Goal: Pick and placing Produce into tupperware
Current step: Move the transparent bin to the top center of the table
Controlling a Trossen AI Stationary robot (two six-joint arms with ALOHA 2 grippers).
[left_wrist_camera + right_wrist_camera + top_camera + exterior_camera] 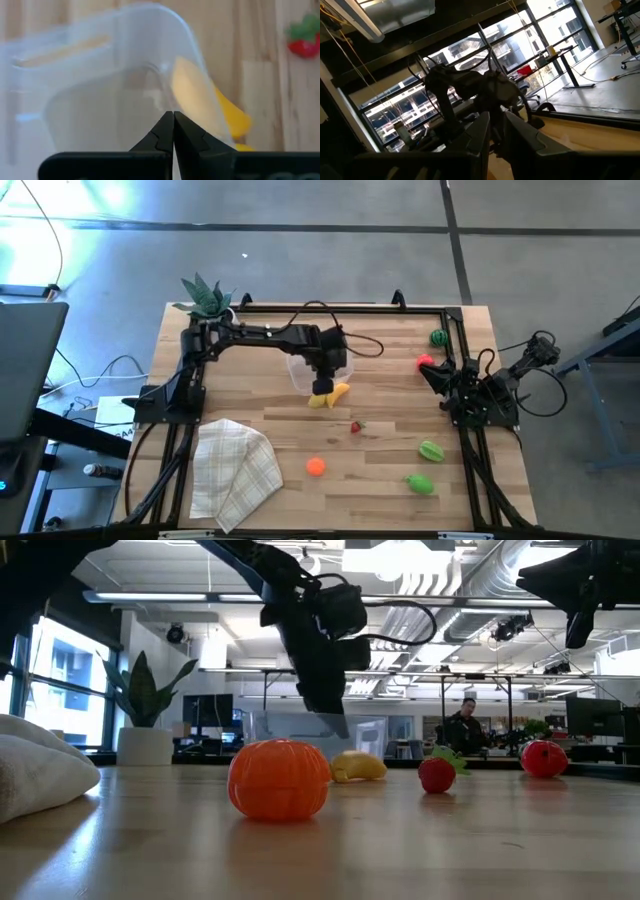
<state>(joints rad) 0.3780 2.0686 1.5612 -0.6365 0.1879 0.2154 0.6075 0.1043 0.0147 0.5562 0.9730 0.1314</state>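
Nearest the low camera sat the ribbed orange toy fruit (279,778), with the yellow toy banana (357,767) and the small red strawberry-like piece (437,773) lying farther back on the wooden table (380,470). Beyond them the left gripper (173,125), fingers pressed together and holding nothing, hung over the near rim of the clear rectangular plastic tupperware (100,95), the banana touching its outer wall. The right gripper (496,131) waited raised at the table's right edge, fingers nearly together.

Overhead downward, low level, both share orange fruit (316,466), wrists close
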